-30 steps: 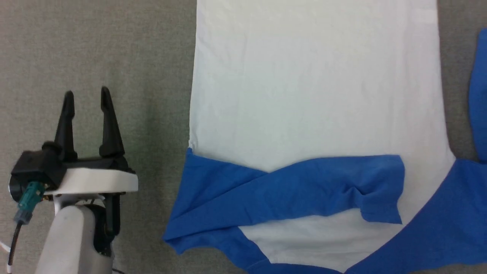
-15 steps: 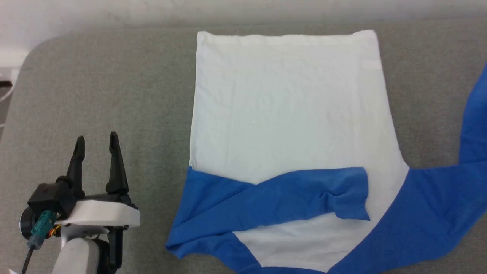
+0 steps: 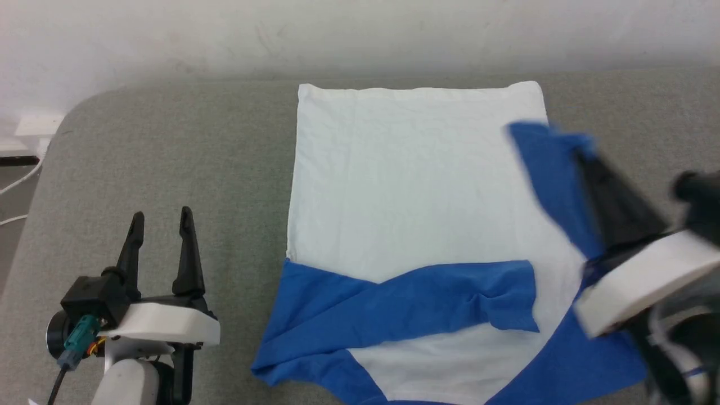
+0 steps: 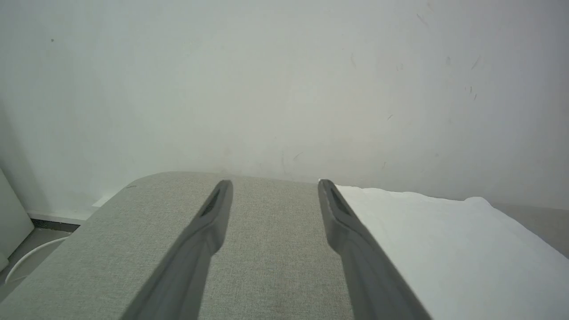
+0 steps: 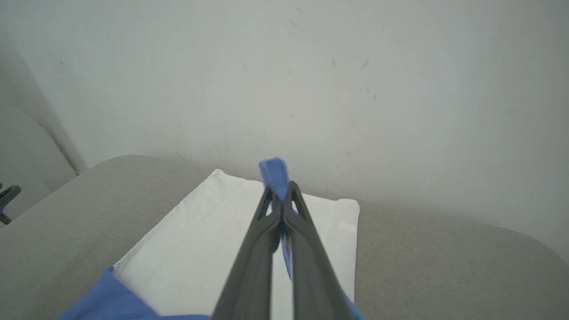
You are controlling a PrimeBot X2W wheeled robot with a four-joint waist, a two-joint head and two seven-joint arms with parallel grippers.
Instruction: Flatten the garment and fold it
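Pinching garment [image 3: 405, 185], right pincer [image 5: 281, 190] seemingly fully closed

Lettering, labels, brands, numbers: none readable in any view | the garment [image 3: 405, 185]: plain white and blue cloth, no print or tag legible | grey surface [image 3: 169, 146]: unmarked fabric | wall [image 3: 360, 34]: faint scuffs, no writing

The garment [image 3: 405, 185] is soft matt cloth; the tabletop [image 3: 169, 140] rough-woven matt fabric.
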